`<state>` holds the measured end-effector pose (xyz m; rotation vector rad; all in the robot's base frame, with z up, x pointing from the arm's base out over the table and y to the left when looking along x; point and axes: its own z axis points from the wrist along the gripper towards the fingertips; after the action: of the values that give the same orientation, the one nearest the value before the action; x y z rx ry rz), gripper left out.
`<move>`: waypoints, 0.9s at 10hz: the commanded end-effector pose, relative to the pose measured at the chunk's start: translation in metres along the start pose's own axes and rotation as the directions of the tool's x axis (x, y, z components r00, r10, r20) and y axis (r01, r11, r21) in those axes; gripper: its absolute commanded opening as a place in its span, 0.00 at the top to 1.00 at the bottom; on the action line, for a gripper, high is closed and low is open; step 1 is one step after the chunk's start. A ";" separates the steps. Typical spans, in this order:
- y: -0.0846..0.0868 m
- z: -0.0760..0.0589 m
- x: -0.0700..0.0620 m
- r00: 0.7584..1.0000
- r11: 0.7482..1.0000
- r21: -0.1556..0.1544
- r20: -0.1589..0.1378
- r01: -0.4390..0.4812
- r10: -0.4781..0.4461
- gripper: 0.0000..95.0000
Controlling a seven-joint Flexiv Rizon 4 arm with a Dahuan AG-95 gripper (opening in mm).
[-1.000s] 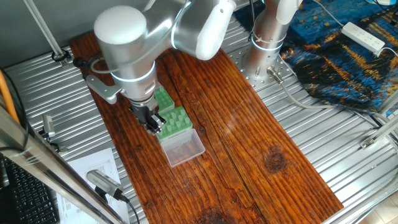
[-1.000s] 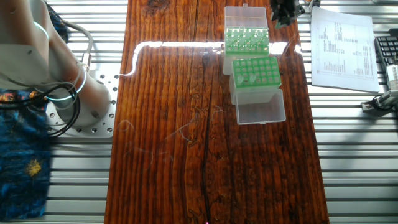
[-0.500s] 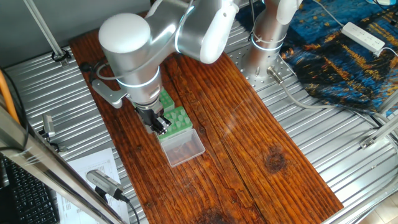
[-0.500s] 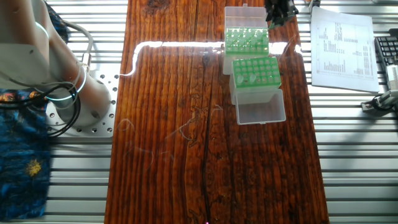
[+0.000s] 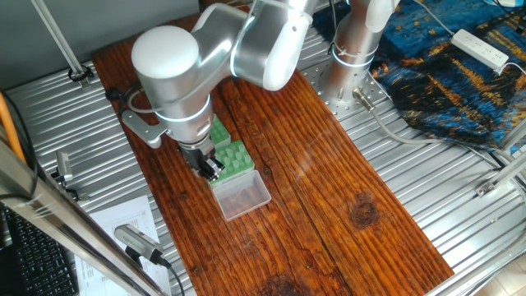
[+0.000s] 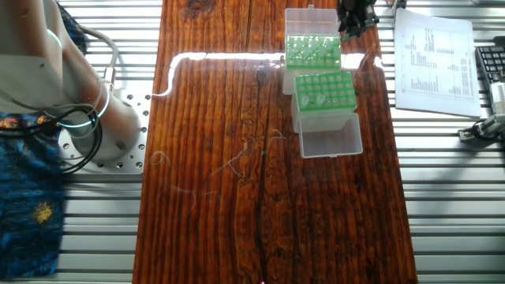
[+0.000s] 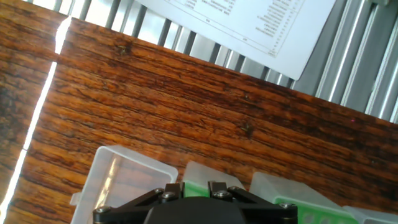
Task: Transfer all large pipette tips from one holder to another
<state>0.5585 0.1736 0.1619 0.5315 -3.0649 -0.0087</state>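
In the far green rack (image 6: 313, 52), the large pipette tips (image 6: 314, 49) stand upright, wide ends up.

There are two racks; the near rack (image 6: 324, 91) seems to hold two tips, but glare spoils the count. The gripper (image 6: 353, 17) is just beside the far rack's outer corner. It is only slightly open.

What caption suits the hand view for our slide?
Gripper above green pipette-tip racks on wooden board, printed sheet beyond.
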 end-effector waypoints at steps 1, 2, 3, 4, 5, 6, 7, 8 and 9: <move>0.002 0.002 -0.001 1.000 1.000 0.006 0.000 -0.003 0.003 0.80; 0.002 0.002 -0.001 1.000 1.000 0.009 0.001 0.000 0.000 0.80; 0.002 0.002 -0.001 1.000 1.000 0.021 -0.002 0.006 -0.006 0.80; 0.002 0.003 -0.001 1.000 1.000 0.023 -0.002 0.007 -0.007 0.80; 0.002 0.004 -0.001 1.000 1.000 0.027 -0.003 0.008 -0.008 0.80; 0.001 0.006 -0.001 1.000 1.000 0.027 -0.003 0.008 -0.008 0.80; 0.001 0.007 -0.001 1.000 1.000 0.028 -0.005 0.008 -0.007 0.80; 0.001 0.009 0.000 1.000 1.000 0.028 -0.005 0.011 -0.011 0.80; 0.000 0.011 0.001 1.000 1.000 0.027 -0.005 0.013 -0.013 0.80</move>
<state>0.5570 0.1735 0.1501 0.5536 -3.0589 0.0318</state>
